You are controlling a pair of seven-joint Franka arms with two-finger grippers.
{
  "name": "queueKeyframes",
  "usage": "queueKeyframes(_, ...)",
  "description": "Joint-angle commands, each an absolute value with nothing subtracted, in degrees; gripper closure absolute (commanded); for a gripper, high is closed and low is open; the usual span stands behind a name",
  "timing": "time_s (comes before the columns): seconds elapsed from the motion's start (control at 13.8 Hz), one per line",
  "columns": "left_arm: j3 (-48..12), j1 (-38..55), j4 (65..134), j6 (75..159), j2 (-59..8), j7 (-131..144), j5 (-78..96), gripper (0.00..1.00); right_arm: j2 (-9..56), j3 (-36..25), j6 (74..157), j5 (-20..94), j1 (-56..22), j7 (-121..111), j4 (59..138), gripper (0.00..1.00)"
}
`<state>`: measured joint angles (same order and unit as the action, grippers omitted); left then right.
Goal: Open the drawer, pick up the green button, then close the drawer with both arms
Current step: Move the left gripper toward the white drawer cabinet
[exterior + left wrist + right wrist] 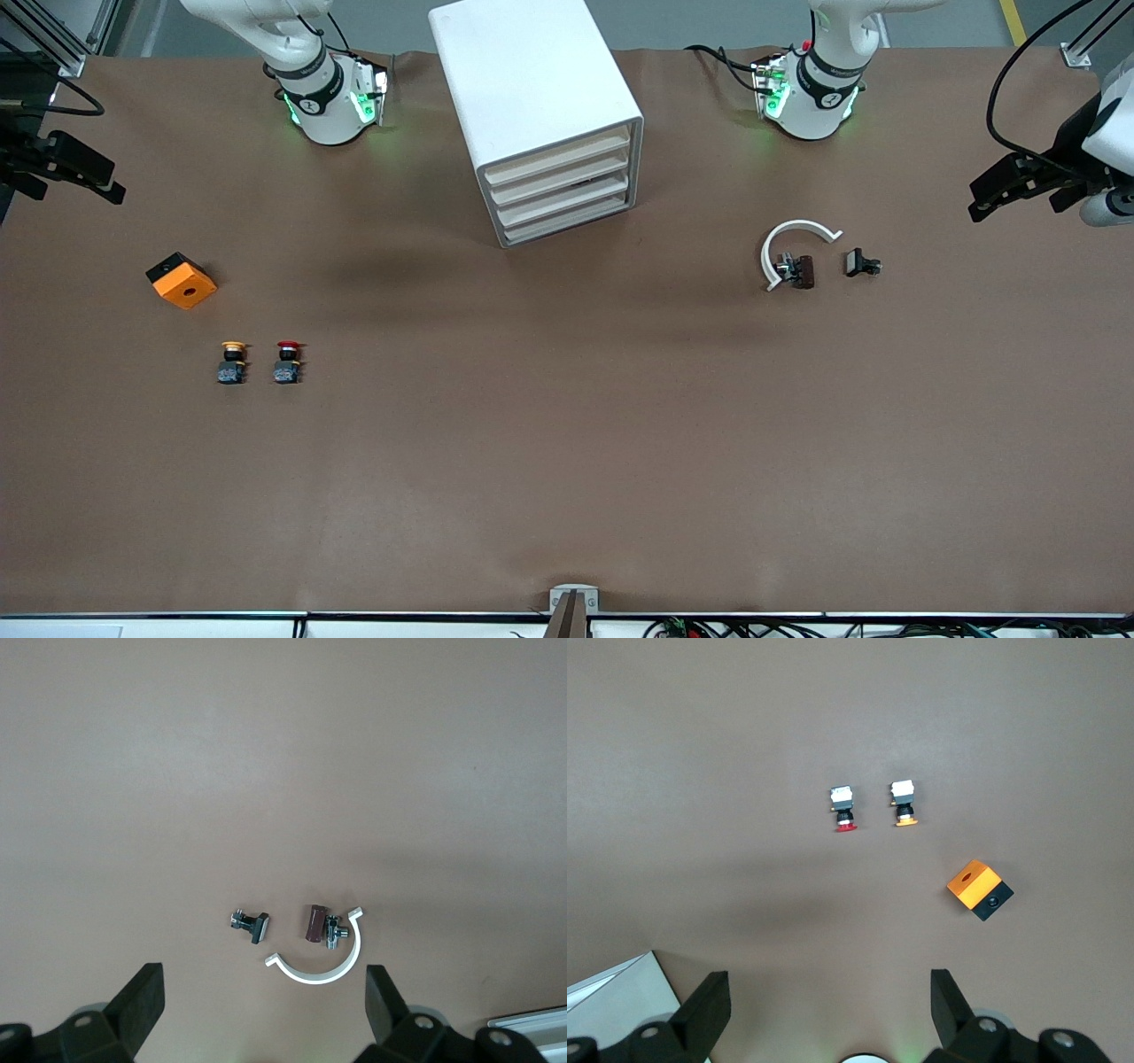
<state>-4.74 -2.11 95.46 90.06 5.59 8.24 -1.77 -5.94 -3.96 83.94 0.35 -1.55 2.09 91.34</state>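
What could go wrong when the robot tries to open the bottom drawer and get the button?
1. The four drawer fronts on the cabinet sit stacked close together, so a gripper might catch a drawer above the bottom drawer.
2. No green button shows; it may be inside. The red-capped button and yellow-capped button lying out could be grabbed by mistake.
3. The left gripper and right gripper, both open, wait at the table's ends and might bump at the cabinet.

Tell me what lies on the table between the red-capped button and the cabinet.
Nothing: in the front view, only bare brown table runs from the red-capped button to the cabinet.
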Motion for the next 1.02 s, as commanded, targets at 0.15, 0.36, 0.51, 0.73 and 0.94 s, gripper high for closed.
queueKeyframes(0.15, -5.18, -2.11, 92.56, 88.95, 2.65, 8.35, -0.88, 0.00, -7.56, -2.99, 84.90, -1.14, -0.70, 2.20, 92.37, 0.00)
queueKeyframes(0.36, -5.89, -0.71, 91.23, 89.03, -0.95, 8.26, -0.88, 0.00, -7.65, -3.08, 84.90, -1.14, -0.70, 2.11, 92.46, 0.00)
queueKeyframes(0.51, -6.50, 2.36, 89.31, 89.64, -5.08, 8.88, -0.97, 0.00, -7.65, -2.99, 84.90, -1.14, -0.62, 2.20, 92.55, 0.00)
queueKeyframes(0.73, -7.64, 3.69, 89.12, 92.72, -9.57, 8.96, 1.13, 0.00, -7.73, -3.08, 84.73, -0.88, -0.62, 2.28, 92.55, 0.00)
queueKeyframes(0.94, -9.14, 5.00, 89.12, 94.47, -14.22, 9.14, 4.22, 0.00, -7.82, -3.08, 84.20, -0.62, -0.79, 2.29, 92.55, 0.00)
